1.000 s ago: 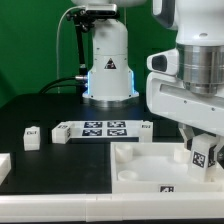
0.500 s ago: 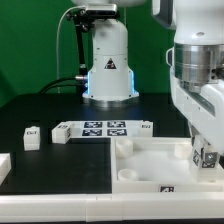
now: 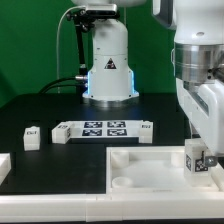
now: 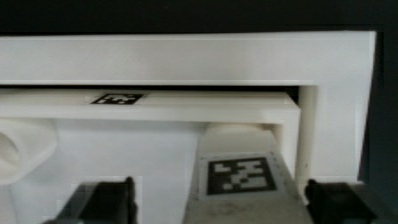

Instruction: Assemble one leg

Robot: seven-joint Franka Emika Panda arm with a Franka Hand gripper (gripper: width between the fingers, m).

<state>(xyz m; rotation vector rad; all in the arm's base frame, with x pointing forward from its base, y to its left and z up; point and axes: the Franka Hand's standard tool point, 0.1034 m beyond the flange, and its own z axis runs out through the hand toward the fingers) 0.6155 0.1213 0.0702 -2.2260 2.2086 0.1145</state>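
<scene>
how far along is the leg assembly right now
Done: the leg is picked up; the gripper is opening around it. In hand: it stands upright over the white panel, at the exterior view's right end. Left: screwing it down in its socket. Another small block lies loose beside the marker board.

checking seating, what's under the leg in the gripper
The leg, between the gripper's fingers, stands over the white panel. Its lower end is down at the socket.
</scene>
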